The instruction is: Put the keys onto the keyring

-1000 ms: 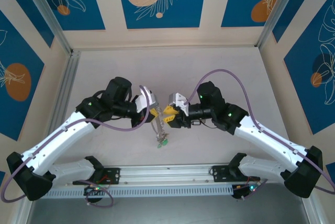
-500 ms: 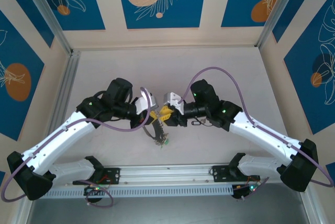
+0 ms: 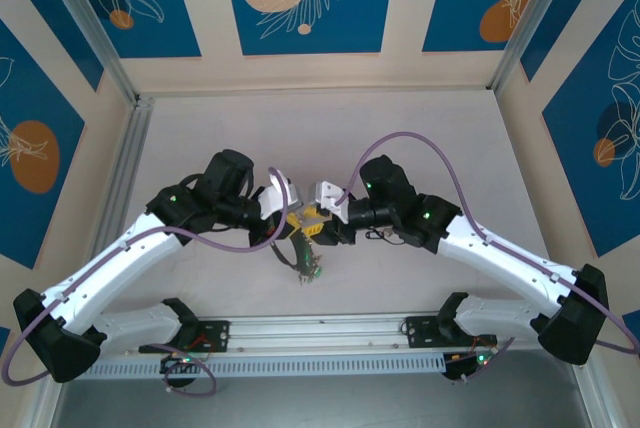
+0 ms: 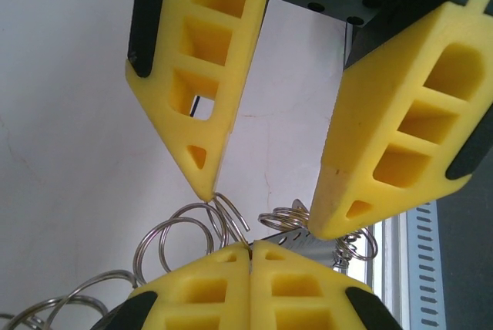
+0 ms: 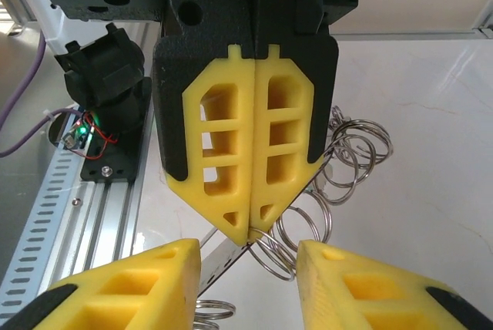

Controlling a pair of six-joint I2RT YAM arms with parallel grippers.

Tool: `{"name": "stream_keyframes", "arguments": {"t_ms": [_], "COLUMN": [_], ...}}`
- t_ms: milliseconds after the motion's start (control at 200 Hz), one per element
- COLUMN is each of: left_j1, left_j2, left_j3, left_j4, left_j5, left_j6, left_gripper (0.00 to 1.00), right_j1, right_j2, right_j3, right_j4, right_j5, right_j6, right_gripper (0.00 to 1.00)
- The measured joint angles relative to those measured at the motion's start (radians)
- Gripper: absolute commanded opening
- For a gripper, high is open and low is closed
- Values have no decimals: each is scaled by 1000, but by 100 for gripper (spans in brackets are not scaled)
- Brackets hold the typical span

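Note:
The keyring (image 3: 303,253) hangs as a bundle of thin wire loops above the table middle, a green tag (image 3: 313,273) at its lower end. My left gripper (image 3: 297,219) is shut on a wire of that bundle. In the left wrist view its yellow tips (image 4: 250,247) pinch the wire ends beside the loops (image 4: 176,220). A flat silver strip with small holes (image 5: 223,257) lies under those tips. My right gripper (image 3: 316,225) faces the left one tip to tip. It stands open (image 5: 246,247), its fingers (image 4: 208,153) either side of the left tips and loops (image 5: 328,219). I cannot pick out the keys.
An aluminium rail (image 3: 320,333) runs along the near table edge, with both arm bases on it. A black motor block with a green light (image 5: 104,91) sits above the slotted rail (image 5: 69,230). Patterned blue walls close in the pale table (image 3: 330,138).
My right arm has moved left, bringing its gripper closer to the left one, and its fingers have spread wider. The left gripper has stayed shut, and the hanging bundle has shifted a little.

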Motion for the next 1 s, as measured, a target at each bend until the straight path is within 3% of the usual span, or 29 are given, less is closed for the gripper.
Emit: {"name": "stream_keyframes", "arguments": {"t_ms": [385,880,1000], "left_j1": [-5,-13,-13], "left_j2": [0,0,0], "left_j3": [0,0,0], "left_j4": [7,8,8], "left_j5": [1,1,1], "left_j6": [0,1,1], "left_gripper": [0,0,0], "right_j1": [31,37,37], "right_j2": [-85,-22,-11], "right_j3": [-27,-28,-27], "right_j4": [-9,-10,-10], "right_j5": [69,71,74], "right_j6": [-29,-41,-42], "right_gripper": [39,35,23]}}
